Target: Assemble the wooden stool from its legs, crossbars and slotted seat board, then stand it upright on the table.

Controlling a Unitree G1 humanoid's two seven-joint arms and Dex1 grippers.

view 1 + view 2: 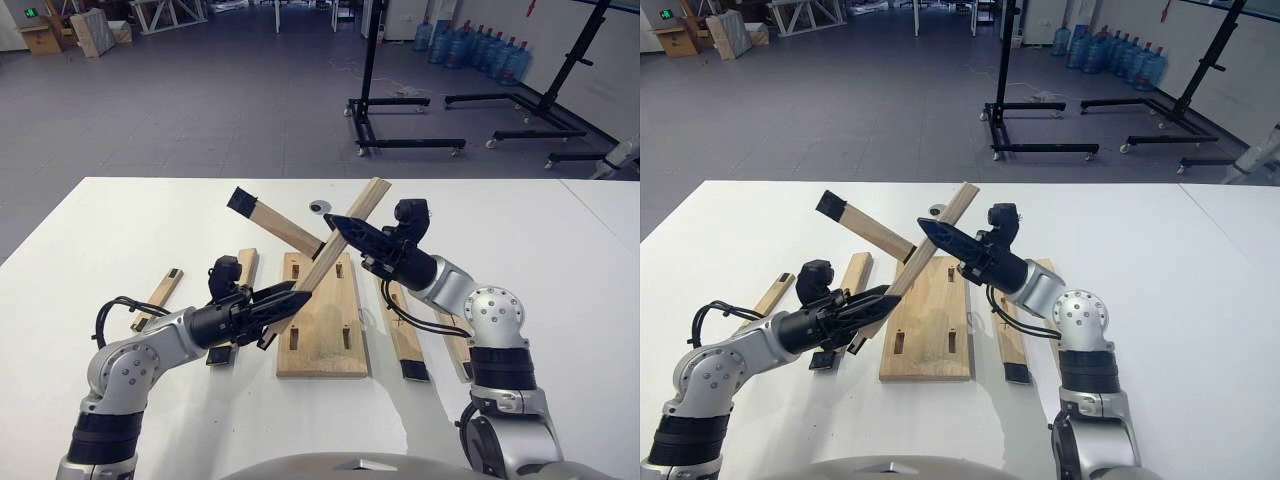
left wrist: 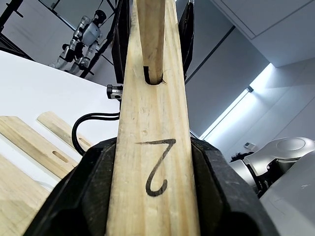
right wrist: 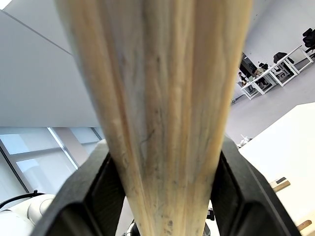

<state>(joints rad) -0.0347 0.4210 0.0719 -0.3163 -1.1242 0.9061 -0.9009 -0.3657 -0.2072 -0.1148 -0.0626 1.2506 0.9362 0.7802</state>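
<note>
On the white table [image 1: 120,230] the slotted seat board [image 1: 325,335] lay flat. Above it, the left gripper [image 1: 292,299] clenched a leg [image 1: 350,225] whose slot held a black-tipped bar [image 1: 272,220], and the right gripper [image 1: 335,222] was grasping the same leg.

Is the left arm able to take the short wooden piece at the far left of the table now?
Probably not yet. The way to the short piece looks free, but the left gripper is shut on the slotted bar, which crosses the black-tipped bar and is also in the right gripper.
</note>
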